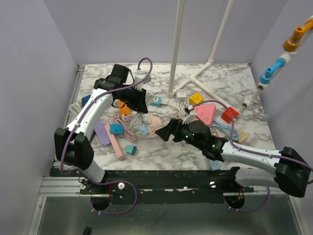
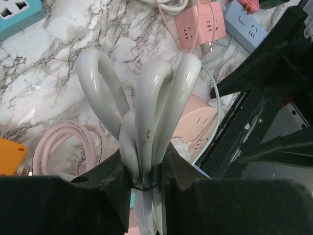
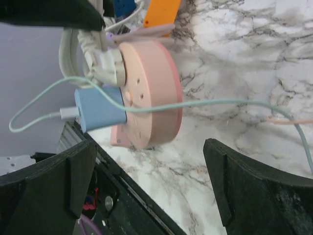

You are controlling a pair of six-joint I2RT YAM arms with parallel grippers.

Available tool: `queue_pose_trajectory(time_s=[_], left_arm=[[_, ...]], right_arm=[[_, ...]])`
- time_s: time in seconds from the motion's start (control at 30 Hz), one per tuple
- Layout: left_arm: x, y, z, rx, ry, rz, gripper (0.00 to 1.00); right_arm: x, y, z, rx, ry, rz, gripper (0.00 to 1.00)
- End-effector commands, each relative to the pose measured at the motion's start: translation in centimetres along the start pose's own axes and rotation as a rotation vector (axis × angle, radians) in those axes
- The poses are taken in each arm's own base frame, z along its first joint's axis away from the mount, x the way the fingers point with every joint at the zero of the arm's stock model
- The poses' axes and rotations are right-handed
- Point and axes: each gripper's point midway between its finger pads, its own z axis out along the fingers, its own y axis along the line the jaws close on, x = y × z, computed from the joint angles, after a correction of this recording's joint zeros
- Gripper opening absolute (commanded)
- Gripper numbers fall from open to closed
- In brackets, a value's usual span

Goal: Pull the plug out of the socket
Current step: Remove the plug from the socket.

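Note:
A round pink socket lies on the marble, face up, just beyond my right gripper. A blue plug with a mint cable and a white plug both sit in its face. My right gripper is open, its fingers wide apart with only bare table between them. My left gripper is shut on a tied bundle of white cable, held above the pink socket. From above, the left gripper hovers behind the socket and the right gripper is close at its right.
Many sockets and cables litter the table: a teal cube, a yellow block, a pink triangular strip, a red block, and purple and pink strips. White stand poles rise at the back.

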Motion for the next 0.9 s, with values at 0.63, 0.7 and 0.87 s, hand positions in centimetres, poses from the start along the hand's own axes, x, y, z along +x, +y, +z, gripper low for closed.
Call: queue_pose_trajectory(time_s=[0.63, 0.7, 0.87], left_arm=[[-0.1, -1.2, 0.2, 0.1, -0.01, -0.032, 0.0], [0.0, -0.8, 0.3, 0.089, -0.009, -0.03, 0.0], [0.1, 0.1, 0.4, 0.045, -0.004, -0.018, 0.14]], right_arm=[[-1.9, 4.8, 3.9, -0.303, -0.043, 0.099, 0.55], [-2.1, 5.1, 3.6, -0.31, -0.043, 0.098, 0.42], [-2.3, 4.8, 3.2, -0.284, -0.045, 0.096, 0.23]])
